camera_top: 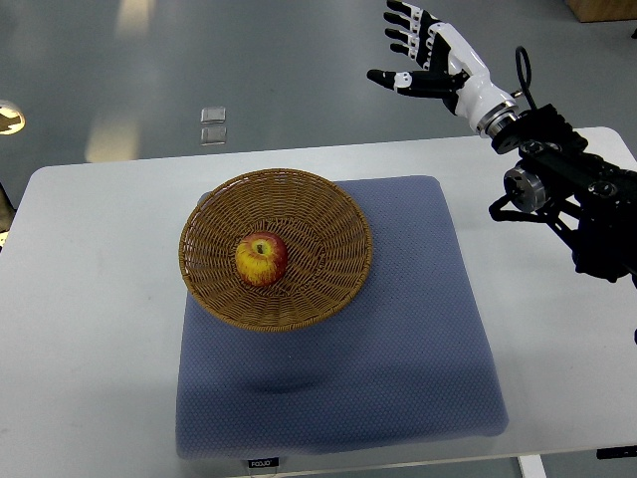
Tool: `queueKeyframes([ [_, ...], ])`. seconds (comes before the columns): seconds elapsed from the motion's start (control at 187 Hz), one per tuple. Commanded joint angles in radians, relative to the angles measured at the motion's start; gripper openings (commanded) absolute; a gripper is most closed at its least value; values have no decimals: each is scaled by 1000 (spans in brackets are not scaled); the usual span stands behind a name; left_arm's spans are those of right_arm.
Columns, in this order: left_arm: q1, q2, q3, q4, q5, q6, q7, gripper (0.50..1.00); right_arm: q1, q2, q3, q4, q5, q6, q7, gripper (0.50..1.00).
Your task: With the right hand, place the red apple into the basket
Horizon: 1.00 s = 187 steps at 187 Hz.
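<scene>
A red and yellow apple [261, 260] lies inside the round woven basket [338, 217], near its middle. The basket stands on the left part of a blue-grey mat [418, 329]. My right hand [416, 45] is raised at the top right, well beyond the table's far edge and far from the basket. Its fingers are spread and it holds nothing. Its black arm [572, 194] comes in from the right edge. My left arm is not in view.
The white table [90, 329] carries the mat. The grey floor lies past the table's far edge, with a small pale object [213, 125] on it. A brown box corner [605, 8] shows at the top right.
</scene>
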Motion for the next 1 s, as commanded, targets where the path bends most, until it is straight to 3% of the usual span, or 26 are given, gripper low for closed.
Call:
queueKeyframes([
  [0.0, 0, 0, 0, 0, 0, 0, -1, 1000, -36, 1, 7, -27, 167, 35, -4, 917],
  [0.385, 0, 0, 0, 0, 0, 0, 0, 1000, -108, 8, 15, -30, 558, 83, -5, 921],
  [0.605, 0, 0, 0, 0, 0, 0, 0, 1000, -121, 73, 44, -31, 563, 74, -1, 924],
  [0.996, 0, 0, 0, 0, 0, 0, 0, 1000, -158, 80, 44, -31, 557, 71, 10, 924],
])
